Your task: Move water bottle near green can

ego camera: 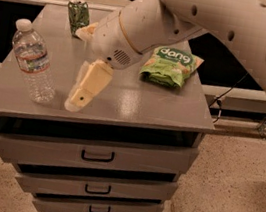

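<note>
The water bottle point(32, 63), clear ribbed plastic with a white cap and a pale label, stands upright near the front left corner of the grey cabinet top point(139, 99). The green can point(78, 15) stands upright at the back left, well behind the bottle. My gripper point(82, 92) hangs from the big white arm point(152, 20), pointing down and to the left. It is well above the cabinet top, a short way right of the bottle, and touches neither the bottle nor the can. It holds nothing.
A flat green "dang" snack bag point(171, 65) lies at the back right of the top. The cabinet has three drawers point(98, 155) below. Dark shelving runs behind it, and speckled floor point(229, 195) lies to the right.
</note>
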`<state>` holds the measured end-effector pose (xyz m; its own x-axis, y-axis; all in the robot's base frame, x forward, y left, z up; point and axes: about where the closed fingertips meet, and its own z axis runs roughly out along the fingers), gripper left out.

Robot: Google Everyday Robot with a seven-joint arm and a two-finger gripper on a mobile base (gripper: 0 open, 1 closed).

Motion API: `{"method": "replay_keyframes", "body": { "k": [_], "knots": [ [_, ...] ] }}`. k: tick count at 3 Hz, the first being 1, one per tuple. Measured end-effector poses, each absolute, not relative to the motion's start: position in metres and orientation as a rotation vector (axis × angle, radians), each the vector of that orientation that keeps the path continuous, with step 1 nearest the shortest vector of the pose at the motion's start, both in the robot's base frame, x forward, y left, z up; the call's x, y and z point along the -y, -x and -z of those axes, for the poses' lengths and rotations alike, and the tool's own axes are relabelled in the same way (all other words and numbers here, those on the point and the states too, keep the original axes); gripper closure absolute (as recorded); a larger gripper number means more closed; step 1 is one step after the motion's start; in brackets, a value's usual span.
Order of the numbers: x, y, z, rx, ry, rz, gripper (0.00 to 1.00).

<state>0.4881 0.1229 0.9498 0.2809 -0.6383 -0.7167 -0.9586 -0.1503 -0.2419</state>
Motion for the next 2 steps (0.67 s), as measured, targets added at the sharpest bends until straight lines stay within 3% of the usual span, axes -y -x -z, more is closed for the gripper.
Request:
{"method": "replay_keyframes", "body": {
  "k": [2],
  "knots": [
    [-0.167,-0.540,-0.927,-1.333,1.665,-0.747,0.00]
  ]
}}
